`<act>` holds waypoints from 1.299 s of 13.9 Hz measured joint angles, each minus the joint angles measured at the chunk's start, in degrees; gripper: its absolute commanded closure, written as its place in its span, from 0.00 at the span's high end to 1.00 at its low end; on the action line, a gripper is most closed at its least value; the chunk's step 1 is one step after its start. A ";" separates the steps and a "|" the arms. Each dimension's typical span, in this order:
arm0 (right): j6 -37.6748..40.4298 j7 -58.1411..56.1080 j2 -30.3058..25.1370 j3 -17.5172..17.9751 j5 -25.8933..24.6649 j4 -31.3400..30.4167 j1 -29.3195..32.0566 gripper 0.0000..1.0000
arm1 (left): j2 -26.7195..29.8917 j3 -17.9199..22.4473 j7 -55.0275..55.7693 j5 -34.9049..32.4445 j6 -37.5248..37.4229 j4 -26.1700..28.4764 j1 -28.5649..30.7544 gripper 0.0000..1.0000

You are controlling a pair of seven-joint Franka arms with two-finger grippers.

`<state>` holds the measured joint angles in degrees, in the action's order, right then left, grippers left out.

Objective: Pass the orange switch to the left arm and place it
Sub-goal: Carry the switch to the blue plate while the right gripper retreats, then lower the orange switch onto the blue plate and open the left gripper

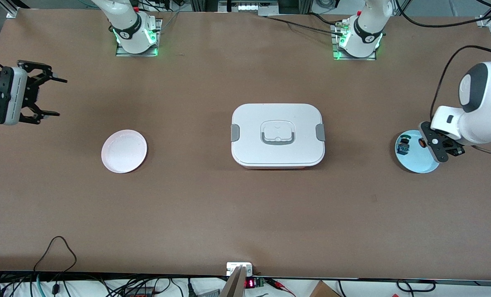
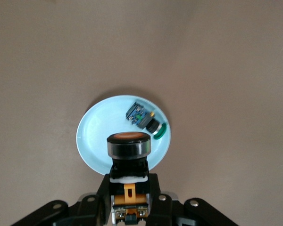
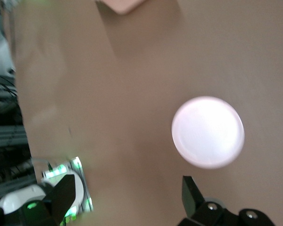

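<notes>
My left gripper (image 1: 427,142) is shut on the orange switch (image 1: 421,142) and holds it high over the light blue plate (image 1: 418,164) at the left arm's end of the table. In the left wrist view the orange switch (image 2: 129,143) stands between the fingers of the left gripper (image 2: 129,184), cap outward, above the blue plate (image 2: 95,136). The white box (image 1: 249,123) with its grey lid handle sits in the middle of the table. My right gripper (image 1: 59,97) is open and empty, up in the air at the right arm's end; it also shows in the right wrist view (image 3: 128,193).
A small green-capped, blue-bodied switch (image 1: 403,147) lies on the blue plate, also in the left wrist view (image 2: 144,117). A pale pink plate (image 1: 124,151) lies toward the right arm's end, also seen in the right wrist view (image 3: 207,132).
</notes>
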<state>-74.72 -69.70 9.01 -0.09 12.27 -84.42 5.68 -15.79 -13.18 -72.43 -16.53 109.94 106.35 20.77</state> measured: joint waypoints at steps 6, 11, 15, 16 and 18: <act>-0.05 3.45 -2.83 0.83 -17.46 3.73 -4.43 1.00 | -9.88 0.17 -17.92 -0.21 14.58 1.90 8.25 0.00; 0.05 22.05 -2.66 1.08 -18.99 5.07 -8.39 1.00 | -14.47 0.16 -27.01 -0.22 22.49 1.98 9.75 0.01; -0.64 39.42 -2.68 1.11 -19.41 5.10 -9.86 1.00 | -15.54 0.13 -28.97 -0.22 23.49 3.67 11.35 0.04; -1.51 42.47 -2.68 1.10 -19.41 5.11 -9.86 1.00 | -15.54 0.10 -28.98 -0.22 23.86 4.20 11.45 0.09; -3.98 50.81 -2.68 1.08 -19.41 5.12 -9.86 1.00 | -15.54 -0.20 -29.03 -0.22 24.26 4.80 11.55 0.30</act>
<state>-78.70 -18.89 6.33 0.99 -7.15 -79.30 -4.18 -31.32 -13.38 -101.46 -16.75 134.20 111.15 32.33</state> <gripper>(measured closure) 0.000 0.661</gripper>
